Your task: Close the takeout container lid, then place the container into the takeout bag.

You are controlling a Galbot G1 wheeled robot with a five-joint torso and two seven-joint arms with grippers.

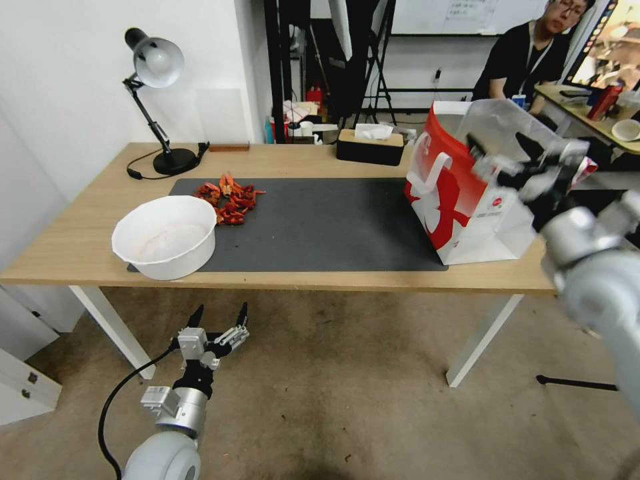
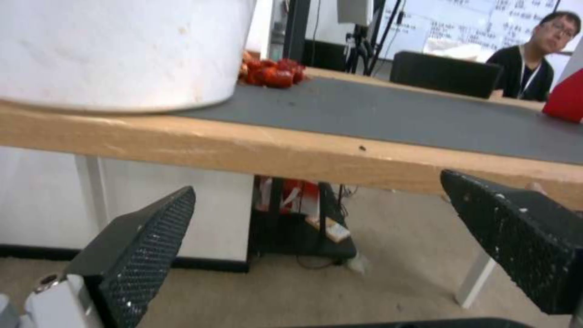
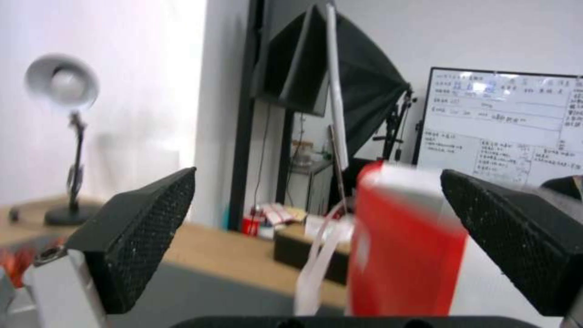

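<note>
The bag (image 1: 467,200) stands upright at the right end of the table (image 1: 80,247), on the right edge of the dark mat (image 1: 320,223), with its clear liner sticking up out of the top (the container itself I can't make out anywhere). The right gripper (image 1: 533,163) hangs up at the bag's mouth on the right of the head view, fingers apart with nothing between them, and its wrist camera has the red bag (image 3: 407,255) just past its fingertips. The left gripper (image 1: 218,319) sits low at lower left, below the table edge in front of the white bowl (image 1: 165,235), fingers spread and empty too.
</note>
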